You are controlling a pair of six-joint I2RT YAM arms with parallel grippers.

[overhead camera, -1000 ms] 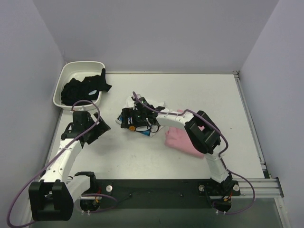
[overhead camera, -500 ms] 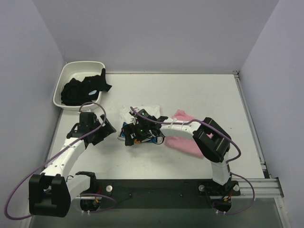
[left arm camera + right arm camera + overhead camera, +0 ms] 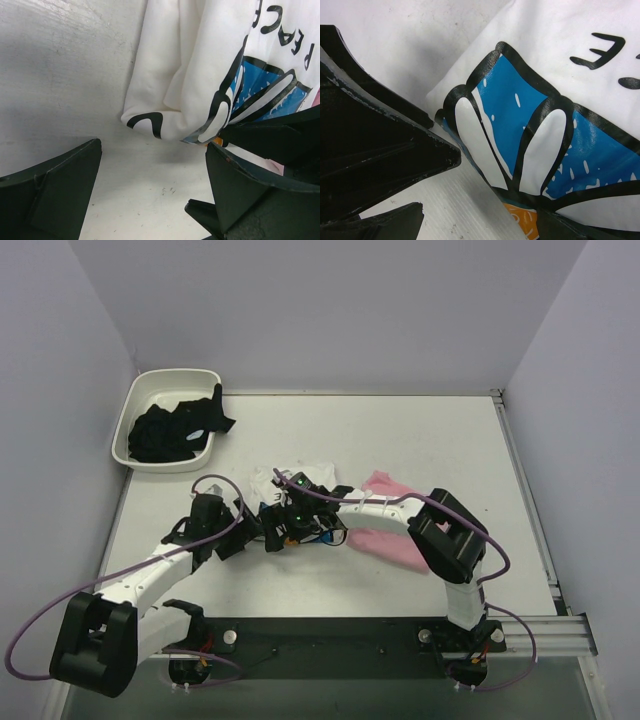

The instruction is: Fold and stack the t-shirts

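Ahead of left fingers: daisy tee.

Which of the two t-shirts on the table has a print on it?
The white t-shirt: it carries a blue-and-white daisy print and black lettering. The pink t-shirt beside it is plain.

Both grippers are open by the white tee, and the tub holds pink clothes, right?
No. The top view shows black clothes in the tub, not pink. The left gripper and right gripper are indeed open by the white tee.
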